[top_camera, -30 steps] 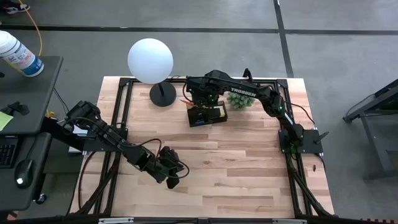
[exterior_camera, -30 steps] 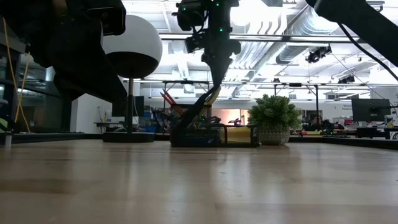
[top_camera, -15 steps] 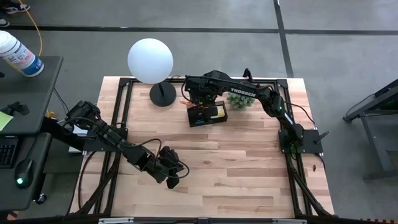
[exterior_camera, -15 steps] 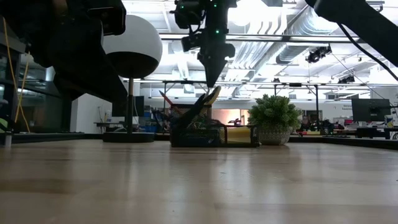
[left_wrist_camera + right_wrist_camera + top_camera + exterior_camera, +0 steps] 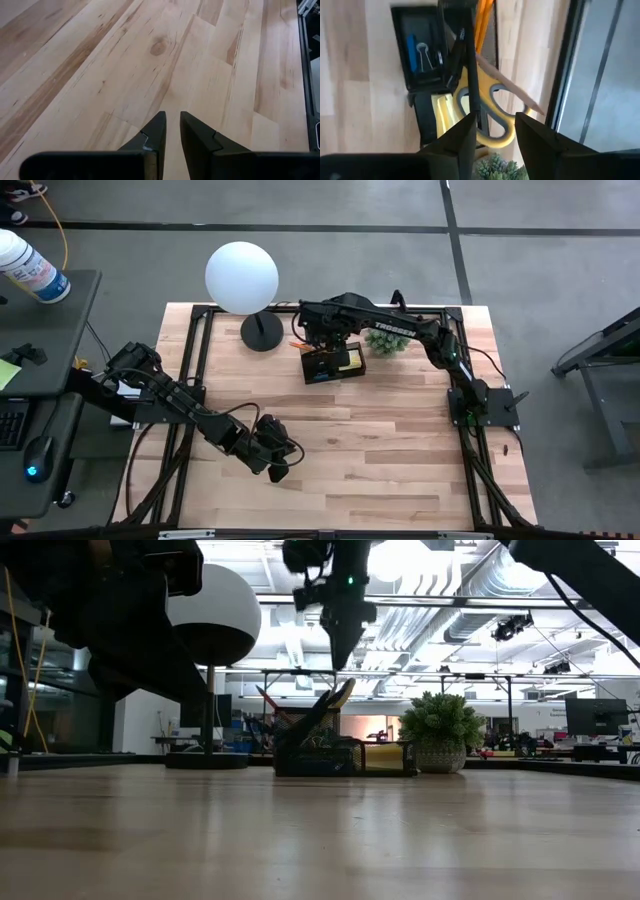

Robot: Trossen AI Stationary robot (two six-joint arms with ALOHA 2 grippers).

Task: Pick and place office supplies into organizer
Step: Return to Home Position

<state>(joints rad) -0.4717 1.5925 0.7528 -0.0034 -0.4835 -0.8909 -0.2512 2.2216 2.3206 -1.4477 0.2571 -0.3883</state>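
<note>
Table [image 5: 380, 450]: pale wood planks; the near half is bare around the left gripper.
Left gripper [image 5: 272, 465]: over the near-left part of the table, well apart from the organizer. Seen from its wrist [image 5: 171, 117], the two dark fingers [image 5: 156, 131] stand a narrow gap apart with nothing between them, only bare wood beyond.
Organizer [image 5: 330, 366]: small black box at the far middle of the table, between the lamp on its left and the plant on its right; in the low view [image 5: 340, 757] it sits flat on the wood.
Supplies: all inside the organizer. The yellow-handled scissors [image 5: 495, 139] stand handle-up and lean, orange pencils [image 5: 485, 20] lean beside them, a yellow sticky-note pad [image 5: 442, 112] fills one compartment, and a blue eraser [image 5: 411, 50] sits in another.
Right gripper [image 5: 340, 645]: hangs point-down straight above the organizer, clear of the scissors' handle [image 5: 343, 692]. Its jaws are apart and hold nothing [image 5: 495, 117].
Plant [image 5: 383, 340]: small, green and potted, just right of the organizer.
Lamp [image 5: 242, 277]: white globe on a black base, at the far left.
</note>
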